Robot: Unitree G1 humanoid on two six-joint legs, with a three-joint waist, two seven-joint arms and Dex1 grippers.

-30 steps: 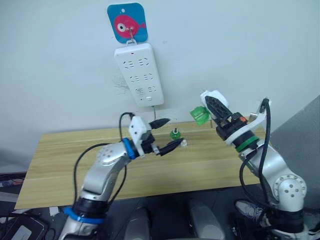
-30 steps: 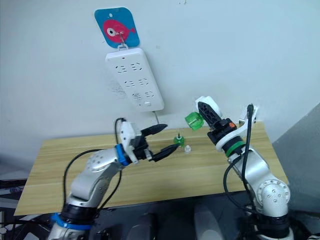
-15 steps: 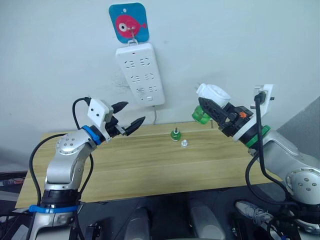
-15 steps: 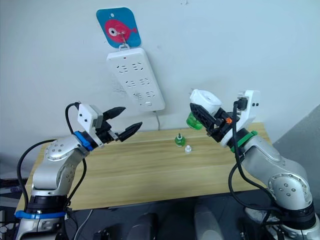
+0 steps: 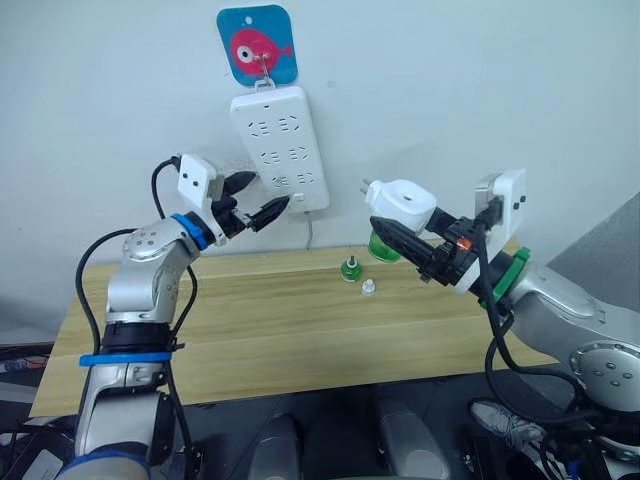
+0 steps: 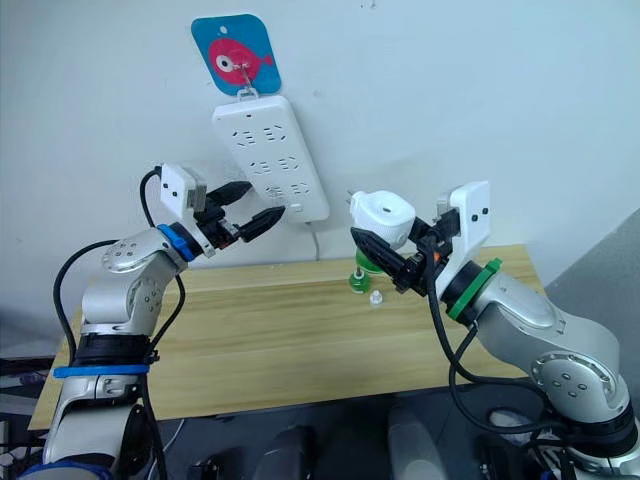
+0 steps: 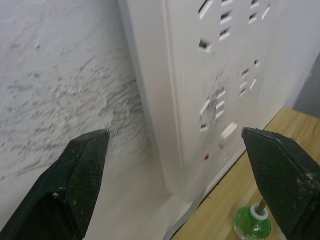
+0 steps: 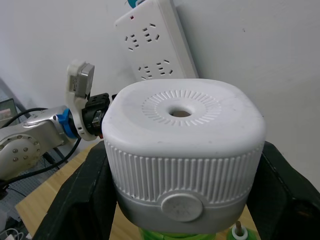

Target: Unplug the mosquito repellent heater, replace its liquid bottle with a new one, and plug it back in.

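1. Right gripper (image 5: 400,238) is clamped on the mosquito repellent heater (image 5: 401,204), one black finger on each side of the white body. It holds the heater in the air above the right part of the worktop (image 5: 250,330), well clear of the surface.
2. The heater's round vented face with its centre hole is its top, seen at a slant by the right wrist camera. Two metal prongs (image 5: 366,186) stick out on the left, toward the wall. A green bottle (image 5: 381,247) hangs from the underside of the heater.
3. Left gripper (image 5: 260,199) has its fingers spread wide and holds nothing. It is raised at the wall, right by the lower left edge of the power strip (image 5: 280,150). In the left wrist view the two fingertips (image 7: 82,165) straddle the strip's lower end; I can't tell whether they touch it.
4. The power strip is white, hangs tilted on the wall under a blue hook plate with a pink fish (image 5: 258,45), and its sockets are empty. The left wrist view shows a switch and a small red dot near its lower end.
5. A second green bottle (image 5: 350,268) stands upright on the worktop near the far edge, below the strip. A small clear cap (image 5: 368,288) sits just beside it on the near right side.
6. The heater is to the right of the strip, prongs apart from it, not plugged in.
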